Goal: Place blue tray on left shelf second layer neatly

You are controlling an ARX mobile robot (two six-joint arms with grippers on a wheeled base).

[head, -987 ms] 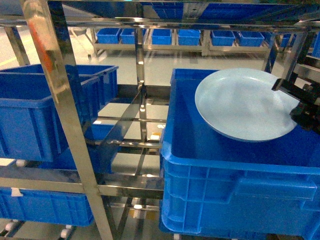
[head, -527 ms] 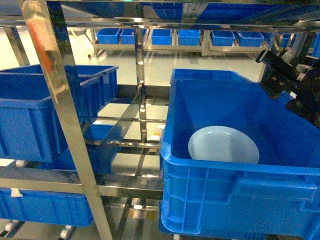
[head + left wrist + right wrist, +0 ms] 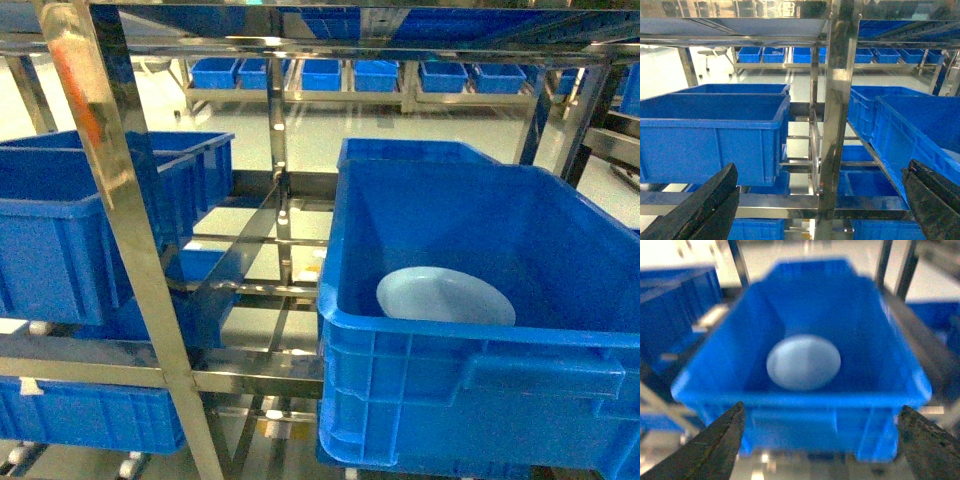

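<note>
Blue tray (image 3: 803,362) whole in right wrist view; head view half-hidden by crate (image 3: 480,350).

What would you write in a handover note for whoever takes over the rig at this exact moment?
Left gripper: open, empty, facing the steel shelf.
Right gripper: open, empty, in front of the big blue crate.
Blue tray: lying on the floor of that crate, toward its front wall; neither gripper touches it.
Done: tray is down and free of both grippers.
Left: judge whether this crate sits on the left shelf's second layer and whether the tray lies neatly; these views do not settle that.
</note>
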